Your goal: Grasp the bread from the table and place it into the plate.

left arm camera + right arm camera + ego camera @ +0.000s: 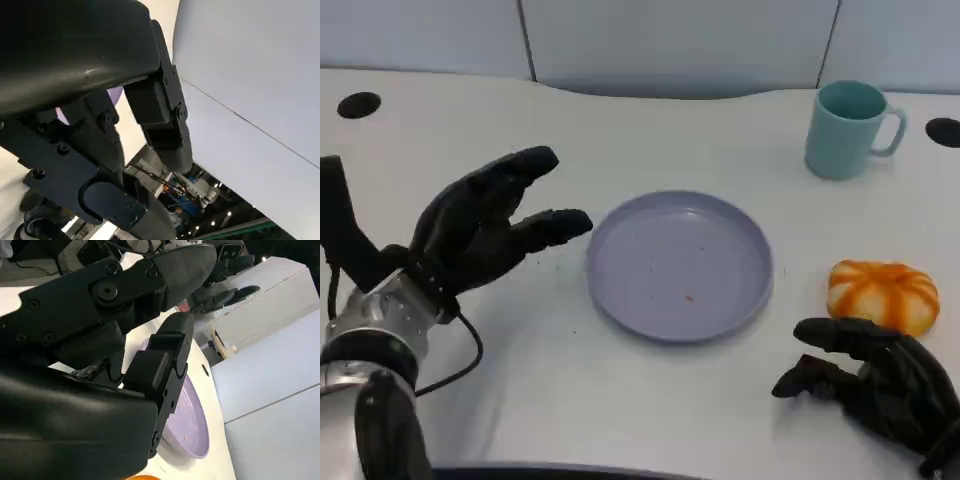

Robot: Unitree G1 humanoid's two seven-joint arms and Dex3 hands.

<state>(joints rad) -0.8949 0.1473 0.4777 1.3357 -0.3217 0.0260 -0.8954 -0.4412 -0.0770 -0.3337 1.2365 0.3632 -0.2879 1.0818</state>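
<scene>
An orange-and-white bread bun [883, 294] lies on the white table, to the right of the lavender plate [680, 265], which has nothing on it but crumbs. My right hand [880, 385] rests low just in front of the bun, fingers spread and holding nothing. My left hand [485, 225] hovers left of the plate, fingers apart and pointing toward its rim. In the right wrist view my right hand's fingers [160, 365] stretch past the plate [192, 422], and a sliver of the bun [145, 477] peeks out at the frame's edge. The left wrist view has my left hand's fingers [160, 105] against a grey wall.
A teal mug [845, 128] stands at the back right, behind the bun. Black round holes [358, 104] sit at the table's far corners. A cable [460, 350] trails by my left forearm. Grey partition panels back the table.
</scene>
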